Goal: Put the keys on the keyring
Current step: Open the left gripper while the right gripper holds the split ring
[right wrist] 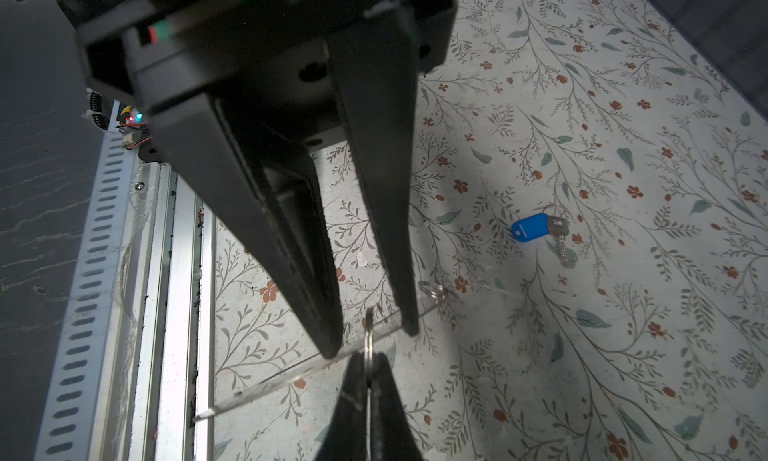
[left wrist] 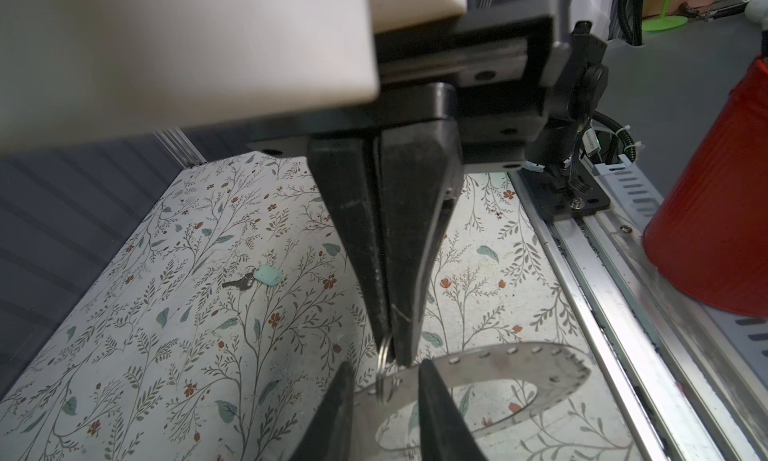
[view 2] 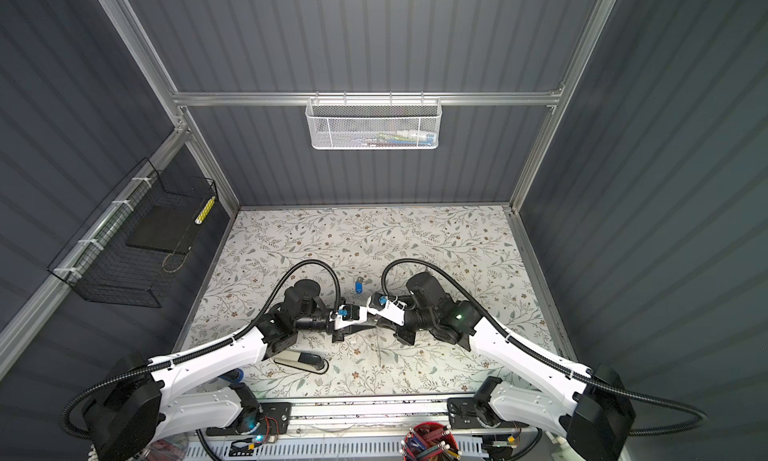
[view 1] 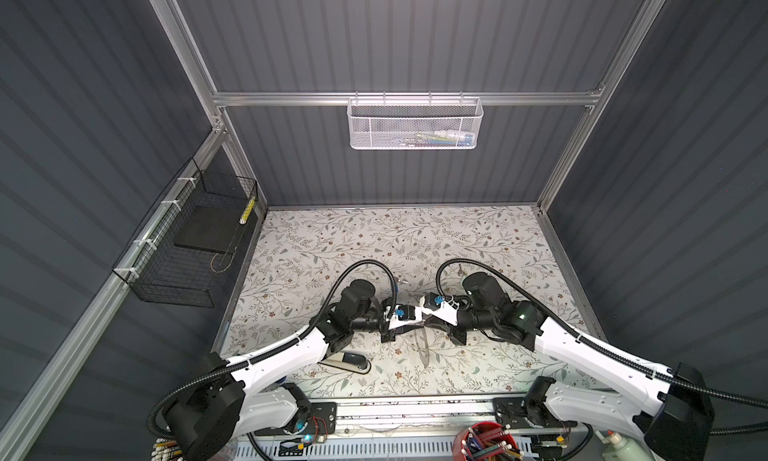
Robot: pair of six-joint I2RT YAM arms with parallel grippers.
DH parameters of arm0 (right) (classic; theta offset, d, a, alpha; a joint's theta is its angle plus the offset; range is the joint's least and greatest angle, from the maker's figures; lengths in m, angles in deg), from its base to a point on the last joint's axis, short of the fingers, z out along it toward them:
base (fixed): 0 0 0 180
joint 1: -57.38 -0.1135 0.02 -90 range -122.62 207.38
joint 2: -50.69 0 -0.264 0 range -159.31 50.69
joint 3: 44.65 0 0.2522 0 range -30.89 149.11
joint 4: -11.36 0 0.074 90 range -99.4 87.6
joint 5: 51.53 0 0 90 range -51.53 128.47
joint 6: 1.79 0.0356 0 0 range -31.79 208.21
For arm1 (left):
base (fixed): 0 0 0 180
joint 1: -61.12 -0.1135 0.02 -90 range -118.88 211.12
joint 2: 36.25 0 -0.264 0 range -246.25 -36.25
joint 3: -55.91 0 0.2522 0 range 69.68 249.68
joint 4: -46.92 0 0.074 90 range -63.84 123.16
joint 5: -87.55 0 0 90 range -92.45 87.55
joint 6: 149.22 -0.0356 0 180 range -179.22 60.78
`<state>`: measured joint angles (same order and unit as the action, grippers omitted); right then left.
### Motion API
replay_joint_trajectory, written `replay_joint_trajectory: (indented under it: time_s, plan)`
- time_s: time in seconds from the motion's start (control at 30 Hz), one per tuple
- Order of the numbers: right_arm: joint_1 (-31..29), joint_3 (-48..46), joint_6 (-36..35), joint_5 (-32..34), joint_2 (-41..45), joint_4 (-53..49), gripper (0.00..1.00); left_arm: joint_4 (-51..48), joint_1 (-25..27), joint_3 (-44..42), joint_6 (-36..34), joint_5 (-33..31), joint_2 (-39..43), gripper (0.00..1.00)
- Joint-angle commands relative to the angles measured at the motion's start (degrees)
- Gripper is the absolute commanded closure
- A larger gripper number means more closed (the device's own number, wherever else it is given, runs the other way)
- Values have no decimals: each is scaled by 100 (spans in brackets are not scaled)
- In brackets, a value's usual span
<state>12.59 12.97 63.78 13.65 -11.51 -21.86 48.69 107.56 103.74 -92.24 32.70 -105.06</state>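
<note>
The large flat grey metal keyring (left wrist: 519,357), with tiny holes round its band, hangs tilted just above the floral-patterned tabletop (left wrist: 166,355), towards the front and between my two arms. A small silver wire split ring (left wrist: 385,349) is hooked into the end of the band, and my right jaws are pinched tight on that split ring. My left jaws stand partly open, one tip on each side of the same end of the band; I cannot tell whether they touch it. The key with the bright blue oblong plastic tag (right wrist: 530,227) lies flat on the tabletop, well apart from the keyring. The key with the pale mint-green tag (left wrist: 266,277) also lies flat, off on another side. A grey-and-black stapler (view 1: 349,361) rests under my left arm.
</note>
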Motion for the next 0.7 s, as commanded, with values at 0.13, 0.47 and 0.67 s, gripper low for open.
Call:
replay_joint_trajectory:
  time_s: [0.13, 0.47, 0.67]
  plan:
    - [5, 195, 33, -137, -21, -67, 100, 89, 56, 184, 62, 144, -104, 82]
    - [7, 68, 52, 320, 291, -39, 88, 411, 77, 75, 403, 240, -173, 100]
    - [356, -808, 490, 364, 1359, 574, 71, 1876, 75, -451, 1278, 276, -134, 100]
